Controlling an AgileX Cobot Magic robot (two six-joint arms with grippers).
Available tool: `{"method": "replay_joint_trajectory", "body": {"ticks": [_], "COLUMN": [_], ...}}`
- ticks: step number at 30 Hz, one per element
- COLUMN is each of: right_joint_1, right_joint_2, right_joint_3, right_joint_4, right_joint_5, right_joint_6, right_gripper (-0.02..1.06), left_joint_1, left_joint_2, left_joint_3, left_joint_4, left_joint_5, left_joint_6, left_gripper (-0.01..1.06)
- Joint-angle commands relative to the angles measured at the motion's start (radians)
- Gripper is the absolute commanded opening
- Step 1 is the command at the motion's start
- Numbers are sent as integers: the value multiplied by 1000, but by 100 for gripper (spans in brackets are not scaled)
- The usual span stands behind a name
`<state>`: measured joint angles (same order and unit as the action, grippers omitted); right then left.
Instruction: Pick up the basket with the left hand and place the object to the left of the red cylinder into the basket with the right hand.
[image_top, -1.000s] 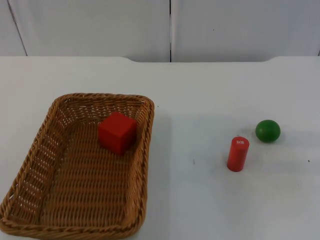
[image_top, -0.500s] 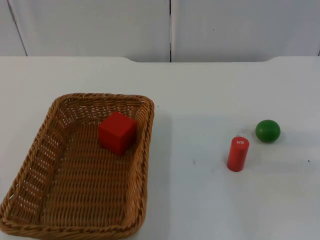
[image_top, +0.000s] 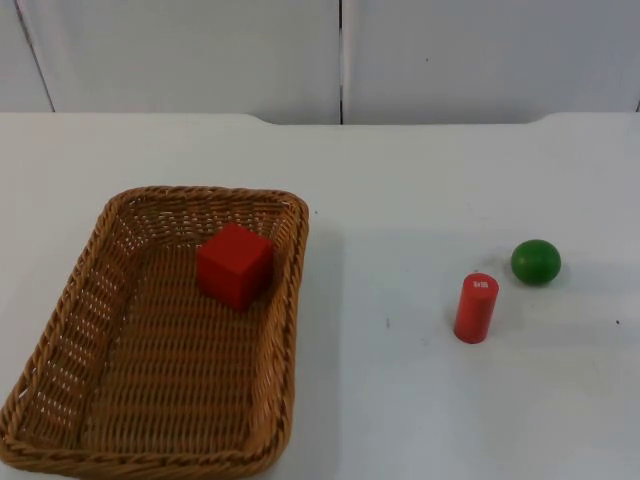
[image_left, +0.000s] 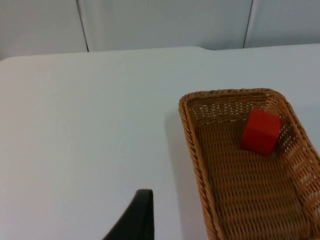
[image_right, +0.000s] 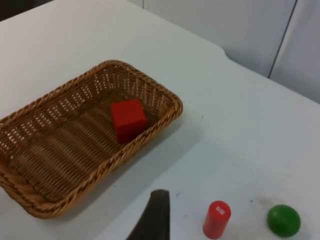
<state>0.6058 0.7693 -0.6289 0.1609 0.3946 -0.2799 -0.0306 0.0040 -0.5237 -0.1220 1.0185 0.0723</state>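
A brown wicker basket (image_top: 298, 250) rests on the white table at the left, and a red cube (image_top: 234, 265) lies inside it toward the far end. On the right stands the red cylinder (image_top: 476, 307), upright, with a green ball (image_top: 535, 261) just behind it to the right. My left gripper (image_left: 135, 220) hangs above bare table beside the basket (image_left: 192, 145), apart from its rim, with the cube (image_left: 261, 132) in sight. My right gripper (image_right: 155, 220) hovers high over the table, between the basket (image_right: 150, 85) and the cylinder (image_right: 216, 219), touching nothing.
The grey partition wall (image_top: 340, 60) closes the table's far edge. Bare white table (image_top: 390, 330) lies between the basket and the cylinder. The ball (image_right: 283, 220) sits close to the cylinder, and the cube (image_right: 128, 119) rests near the basket's wall.
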Motion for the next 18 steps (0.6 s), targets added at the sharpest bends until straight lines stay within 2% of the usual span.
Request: {"method": "replay_joint_trajectory", "body": {"ticks": [1,9,13,18], "right_joint_1": [-5,-5,-5,-5], "right_joint_2": [-26,-143,-222,-293], "right_joint_3": [4,4,4,4], "right_joint_4": [-15,-62,-140,-189], "right_joint_5": [7,81,177,259], "right_joint_6": [2,27,104,157], "right_gripper": [81,81,81,81], "left_joint_1": [-7,-3,-3,-3], "left_joint_2": [-4,-4,-4,-4], "left_joint_3": [3,10,10,10], "left_joint_4": [18,68,84,115], "left_joint_5": [4,41,37,37], "left_joint_6": [-10,-29,-51,-72], "left_gripper": [105,105,105,105]}}
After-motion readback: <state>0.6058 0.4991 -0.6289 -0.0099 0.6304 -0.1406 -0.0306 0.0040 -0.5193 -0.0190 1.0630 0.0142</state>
